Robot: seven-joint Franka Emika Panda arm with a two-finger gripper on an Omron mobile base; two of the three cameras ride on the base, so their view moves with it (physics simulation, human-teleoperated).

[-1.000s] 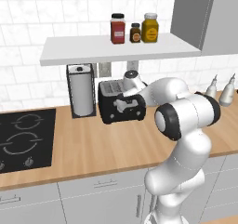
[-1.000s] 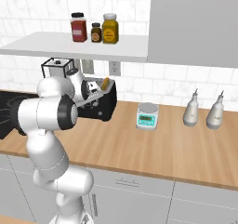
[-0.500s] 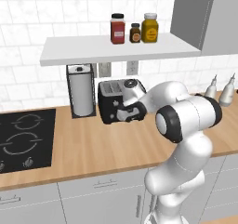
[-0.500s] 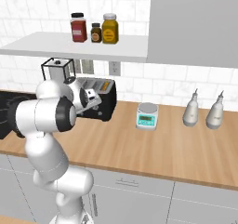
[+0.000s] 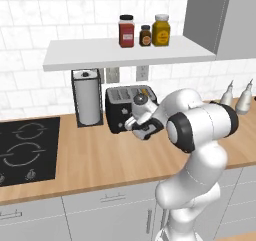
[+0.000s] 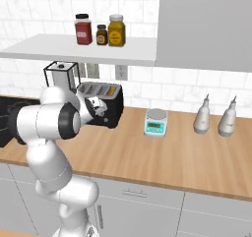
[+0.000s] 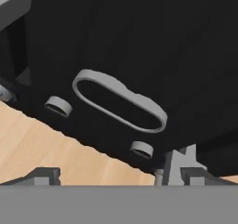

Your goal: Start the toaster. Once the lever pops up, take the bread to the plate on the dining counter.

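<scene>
The pincer (image 7: 111, 174) stood spread wide, empty, against the toaster (image 5: 122, 107) front. Toasting looked unstarted; the bread (image 6: 111, 90) sat in its slot

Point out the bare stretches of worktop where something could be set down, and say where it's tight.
Bare wood runs along the front of the worktop between the hob and the arm. Another free patch lies in front of the scale and the two bottles. It is crowded at the back, where the paper-towel holder, the toaster and the open gripper sit close together.
</scene>
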